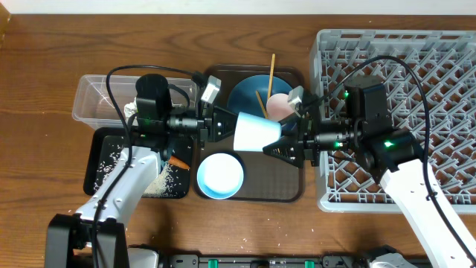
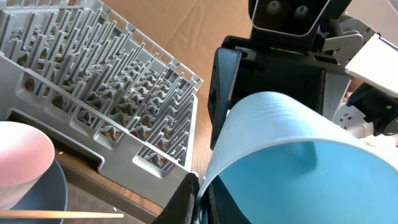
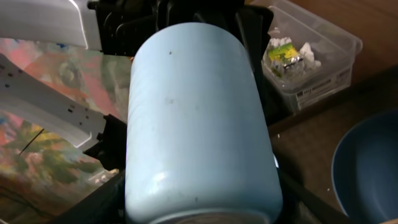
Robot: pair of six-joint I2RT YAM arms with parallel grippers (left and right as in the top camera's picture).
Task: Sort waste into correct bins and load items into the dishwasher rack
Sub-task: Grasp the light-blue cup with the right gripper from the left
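Cup (image 1: 256, 134), smooth pale-blue cylinder, rim pinched by L hand (image 1: 227, 125); R hand (image 1: 282, 139) straddles base, grip unclear.

Light blue cup (image 1: 256, 134), deep blue plate (image 1: 249, 93), pinkish-white cup (image 1: 280, 106), pale blue bowl (image 1: 220, 175), brown tray (image 1: 286, 186), white rice (image 1: 167, 181) speckling a black tray (image 1: 93, 182), orange carrot (image 1: 177, 161), yellow-green packet (image 3: 283, 53), grey lattice rack (image 1: 446, 67), brown wood-grain bench (image 1: 44, 74).

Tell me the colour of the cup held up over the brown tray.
The cup is plain light blue, with no pattern. It shows best in the right wrist view.
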